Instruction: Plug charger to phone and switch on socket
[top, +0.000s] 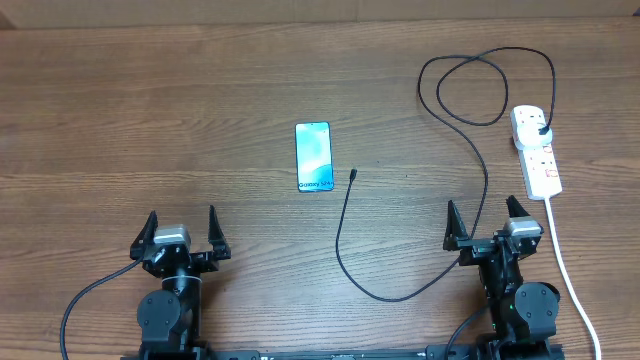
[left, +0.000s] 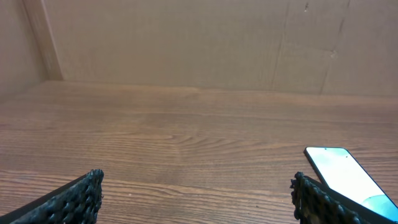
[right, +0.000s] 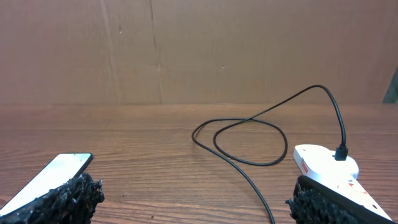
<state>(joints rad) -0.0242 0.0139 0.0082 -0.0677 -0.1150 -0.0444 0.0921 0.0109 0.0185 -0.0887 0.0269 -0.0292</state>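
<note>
The phone (top: 313, 156) lies flat mid-table, its light-blue screen lit; it also shows in the left wrist view (left: 345, 174) and the right wrist view (right: 53, 177). The charger cable (top: 345, 240) has its connector tip (top: 355, 175) lying just right of the phone, apart from it. The cable loops at the back (right: 245, 137), and its black plug (top: 543, 130) sits in the white socket strip (top: 535, 152), which also shows in the right wrist view (right: 326, 168). My left gripper (top: 182, 232) and right gripper (top: 487, 222) are both open and empty near the front edge.
The strip's thick white cord (top: 570, 280) runs along the table's right side past my right arm. A brown cardboard wall (left: 199, 43) stands behind the wooden table (top: 150, 120).
</note>
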